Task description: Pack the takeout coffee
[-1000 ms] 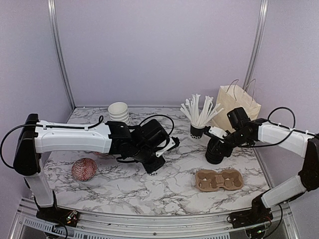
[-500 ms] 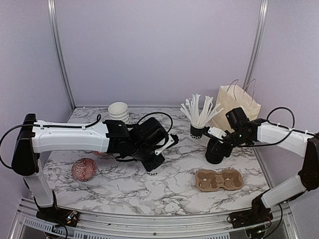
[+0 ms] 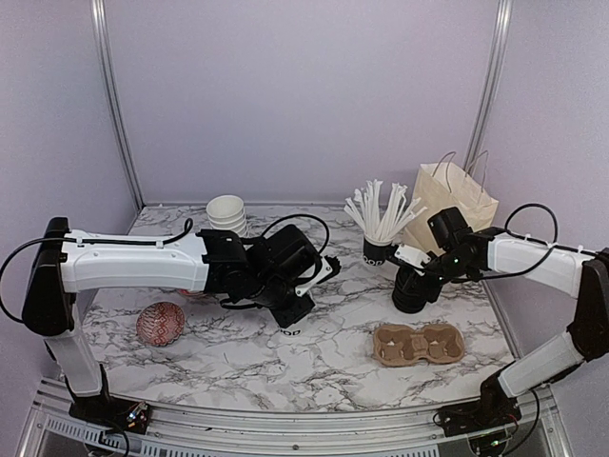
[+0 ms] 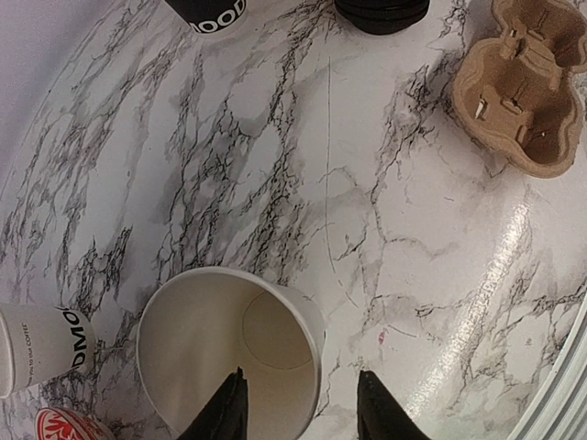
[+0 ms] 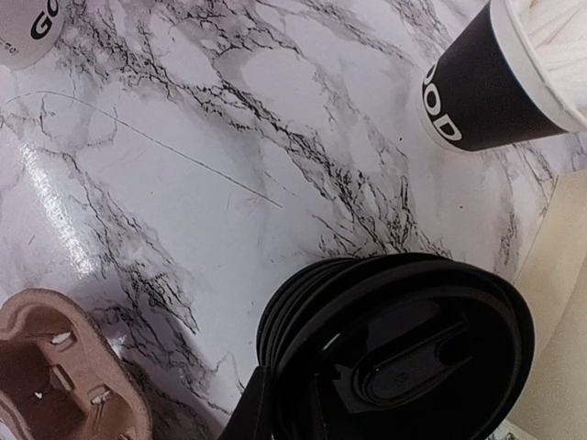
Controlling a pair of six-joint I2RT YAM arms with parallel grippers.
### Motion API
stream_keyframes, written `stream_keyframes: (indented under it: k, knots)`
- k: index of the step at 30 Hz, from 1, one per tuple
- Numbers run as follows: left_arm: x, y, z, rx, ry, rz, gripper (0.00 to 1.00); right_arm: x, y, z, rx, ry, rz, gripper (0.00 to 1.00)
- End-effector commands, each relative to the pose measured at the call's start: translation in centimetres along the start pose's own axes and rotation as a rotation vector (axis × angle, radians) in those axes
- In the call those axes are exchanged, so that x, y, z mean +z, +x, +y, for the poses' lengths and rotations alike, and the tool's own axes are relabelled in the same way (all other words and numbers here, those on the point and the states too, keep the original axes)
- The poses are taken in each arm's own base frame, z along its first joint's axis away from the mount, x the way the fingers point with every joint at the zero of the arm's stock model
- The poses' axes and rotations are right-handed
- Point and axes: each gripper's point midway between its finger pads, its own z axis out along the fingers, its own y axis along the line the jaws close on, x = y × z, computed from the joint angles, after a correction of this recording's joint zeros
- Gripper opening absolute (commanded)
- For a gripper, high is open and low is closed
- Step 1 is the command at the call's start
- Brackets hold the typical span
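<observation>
A lidless white paper takeout coffee cup [image 4: 229, 339] with black lettering stands on the marble under my left gripper [image 4: 303, 390]. One finger hangs inside the cup and the other outside its wall, both clear of it, so the gripper is open. A second lettered white cup [image 4: 41, 344] stands to its left. My right gripper [image 5: 284, 399] is down on the stack of black lids [image 3: 411, 293], shut on the rim of the top lid [image 5: 413, 348], which tilts up off the stack.
The brown cardboard cup carrier [image 3: 419, 343] lies near the front right. A black cup of white stirrers [image 3: 378, 249] and a paper bag [image 3: 455, 202] stand behind the lids. Stacked white cups [image 3: 226, 214] are at the back, a red patterned ball [image 3: 160, 324] at the left.
My right gripper's jaws have closed in on the top lid's rim. My left gripper has shifted slightly back, and its jaws have opened a little.
</observation>
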Motion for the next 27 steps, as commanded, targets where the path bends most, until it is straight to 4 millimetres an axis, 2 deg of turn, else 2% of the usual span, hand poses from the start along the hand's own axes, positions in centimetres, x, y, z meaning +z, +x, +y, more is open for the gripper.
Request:
stream_keyframes:
  k: [1,5,13,18,24,27]
  knots:
    - [-1.3,-0.5,0.8,-0.012,-0.016,-0.031,0.42,-1.0,-1.3,-0.5,0.001,0.031,-0.031,0.11]
    - [-1.7,-0.7,0.8,-0.013,-0.015,-0.04,0.46,-1.6,-1.4,-0.5,0.003,0.033,-0.03,0.04]
    - [-2.6,-1.7,1.3,-0.012,-0.027,-0.068,0.52,-2.9,-1.9,0.1,0.005,0.01,-0.054,0.01]
    - [-3.5,-3.0,1.5,-0.014,-0.033,-0.103,0.57,-4.2,-2.7,0.4,0.008,-0.002,-0.079,0.0]
    - [-3.5,-3.8,1.5,-0.013,-0.028,-0.117,0.58,-2.5,-1.2,-0.2,0.012,0.031,-0.032,0.0]
    - [-3.5,-3.7,1.4,-0.015,-0.022,-0.115,0.58,-2.3,-1.3,0.1,0.01,0.009,-0.032,0.0]
